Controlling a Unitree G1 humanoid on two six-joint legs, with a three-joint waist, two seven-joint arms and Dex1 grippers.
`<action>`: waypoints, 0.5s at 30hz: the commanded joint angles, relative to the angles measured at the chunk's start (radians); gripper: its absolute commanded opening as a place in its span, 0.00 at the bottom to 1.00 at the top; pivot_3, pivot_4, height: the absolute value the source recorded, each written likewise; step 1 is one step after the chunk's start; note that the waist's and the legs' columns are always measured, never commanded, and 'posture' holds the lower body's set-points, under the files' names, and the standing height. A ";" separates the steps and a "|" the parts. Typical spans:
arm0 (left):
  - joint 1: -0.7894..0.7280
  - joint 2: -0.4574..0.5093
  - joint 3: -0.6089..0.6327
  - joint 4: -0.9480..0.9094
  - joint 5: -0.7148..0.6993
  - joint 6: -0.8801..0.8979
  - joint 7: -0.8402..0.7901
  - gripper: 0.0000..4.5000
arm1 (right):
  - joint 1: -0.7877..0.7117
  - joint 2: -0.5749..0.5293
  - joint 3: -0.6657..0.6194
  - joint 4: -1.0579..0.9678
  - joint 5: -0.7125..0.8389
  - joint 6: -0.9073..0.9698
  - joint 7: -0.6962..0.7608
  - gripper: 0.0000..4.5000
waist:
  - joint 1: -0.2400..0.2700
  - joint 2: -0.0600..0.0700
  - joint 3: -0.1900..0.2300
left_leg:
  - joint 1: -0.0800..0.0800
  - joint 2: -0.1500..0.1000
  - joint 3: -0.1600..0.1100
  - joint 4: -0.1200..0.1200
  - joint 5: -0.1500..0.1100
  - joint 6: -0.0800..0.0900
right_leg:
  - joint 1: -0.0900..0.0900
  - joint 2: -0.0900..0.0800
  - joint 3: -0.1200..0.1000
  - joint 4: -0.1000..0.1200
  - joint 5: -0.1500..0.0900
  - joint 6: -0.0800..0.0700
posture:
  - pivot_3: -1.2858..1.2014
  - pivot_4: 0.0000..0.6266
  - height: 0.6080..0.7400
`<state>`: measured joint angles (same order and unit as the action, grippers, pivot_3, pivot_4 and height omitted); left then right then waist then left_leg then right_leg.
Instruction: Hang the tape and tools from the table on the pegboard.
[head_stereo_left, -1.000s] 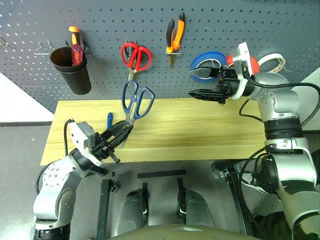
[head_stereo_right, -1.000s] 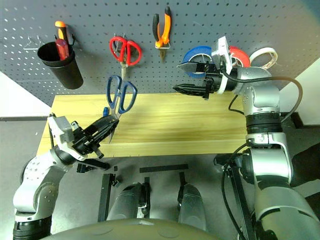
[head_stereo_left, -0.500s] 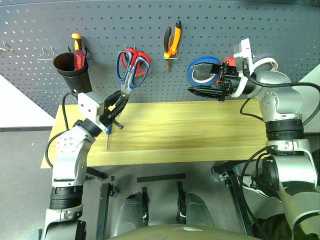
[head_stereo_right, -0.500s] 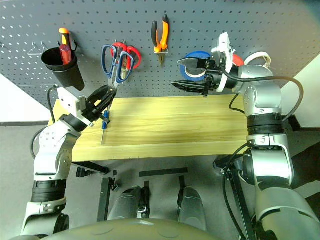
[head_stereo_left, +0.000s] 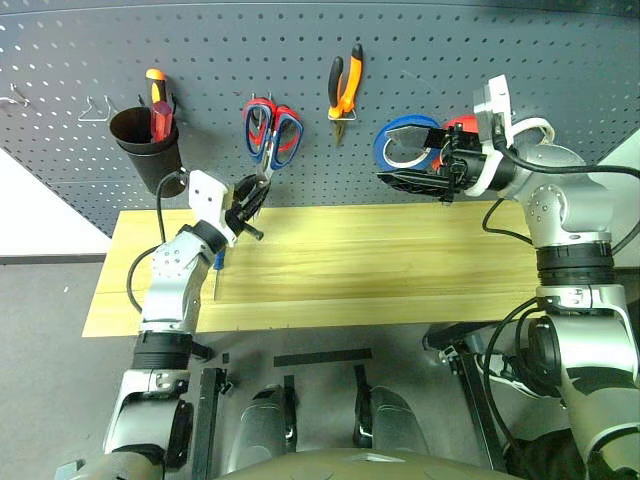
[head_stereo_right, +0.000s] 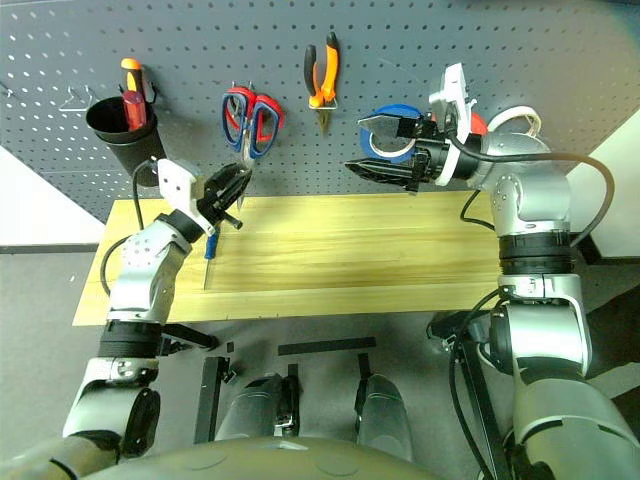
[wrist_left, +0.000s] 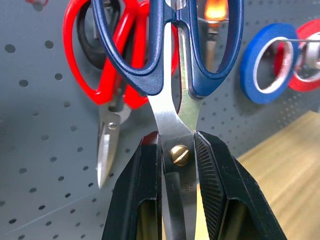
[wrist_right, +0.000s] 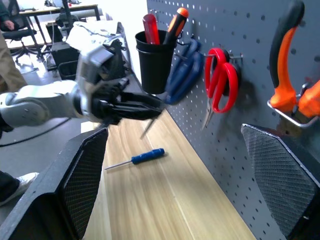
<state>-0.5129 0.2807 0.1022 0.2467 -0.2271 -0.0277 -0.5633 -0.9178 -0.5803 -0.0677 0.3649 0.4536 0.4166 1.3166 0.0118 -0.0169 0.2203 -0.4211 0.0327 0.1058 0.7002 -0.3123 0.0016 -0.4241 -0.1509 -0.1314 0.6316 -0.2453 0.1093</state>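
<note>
Four items on the list; my count stands as follows.

Item, blue tape: hanging on the pegboard, just beside my right gripper. I count it done. That gripper hangs near the board with its fingers spread wide and nothing between them.

Item, orange-and-black pliers: hanging on a hook between the scissors and the tape. Done.

Item, dark-blue-handled scissors: in hand. My left gripper is clamped tight on the blades at the pivot screw, handles up, raised against the pegboard directly in front of the red-handled scissors that hang there. Whether a handle loop has caught a hook I cannot tell, so I enter this one as in progress, not hung.

Item, blue-handled screwdriver: lying flat on the table, towards its left end, below my left gripper. Untouched; still to do.

Not on my list: black cup on the board holding the red and orange screwdrivers; red roll and cream-white roll beyond the blue tape.

Tally, as I judge it: two hung, one being hung, one waiting.
</note>
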 joint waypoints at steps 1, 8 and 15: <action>-0.051 -0.007 -0.001 0.030 -0.001 -0.055 -0.004 0.15 | -0.012 -0.020 -0.030 -0.052 0.027 0.005 -0.011 1.00 | -0.001 0.000 0.000 | 0.000 0.000 0.000 0.000 0.000 0.000 | 0.000 0.000 0.000 0.000 0.000 0.000 | 0.52 0.19 0.94; -0.122 -0.019 -0.008 0.164 0.026 -0.111 0.022 0.15 | -0.011 -0.015 -0.040 -0.071 0.052 0.030 -0.029 1.00 | -0.002 0.000 -0.001 | 0.000 0.000 0.000 0.000 0.000 0.000 | 0.000 0.000 0.000 0.000 0.000 0.000 | 0.51 0.19 0.94; -0.201 -0.029 0.000 0.318 0.049 -0.185 0.054 0.15 | -0.032 0.004 -0.062 -0.069 0.096 0.050 -0.060 1.00 | -0.003 0.000 -0.002 | 0.000 0.000 0.000 0.000 0.000 0.000 | 0.000 0.000 0.000 0.000 0.000 0.000 | 0.51 0.19 0.94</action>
<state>-0.6870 0.2530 0.0932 0.5679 -0.1838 -0.1741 -0.5164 -0.9178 -0.5745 -0.0967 0.3376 0.5228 0.4665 1.2622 0.0092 -0.0174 0.2182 -0.4211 0.0325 0.1058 0.7007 -0.3123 0.0016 -0.4241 -0.1510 -0.1317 0.6321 -0.2452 0.1095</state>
